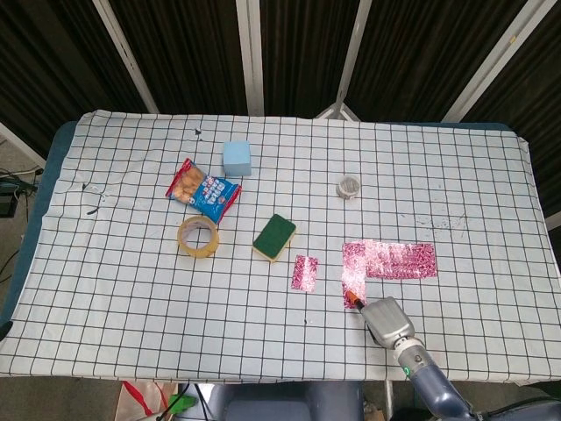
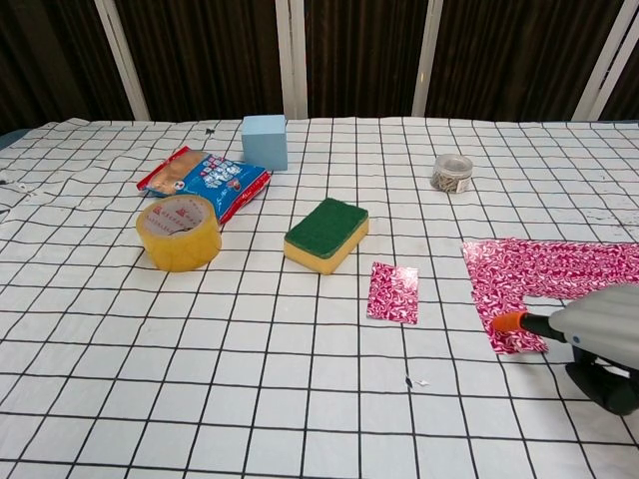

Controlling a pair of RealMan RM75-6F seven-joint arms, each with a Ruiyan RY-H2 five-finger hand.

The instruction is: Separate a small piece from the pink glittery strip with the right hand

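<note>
The right hand [image 1: 386, 319] is silver-grey, with an orange fingertip and black underside.

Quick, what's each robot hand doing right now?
Left robot hand: not in view.
Right robot hand: an orange-tipped finger touches the pink glittery strip; whether it grips cannot be told.

The right hand [image 1: 386, 319] touches the near corner of the pink glittery strip [image 1: 388, 260].

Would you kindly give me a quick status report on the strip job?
Right hand low at near edge, orange fingertip on the strip. Strip's near piece not slid clear. One piece lies apart. Left hand not in view. Nothing in the way.
</note>
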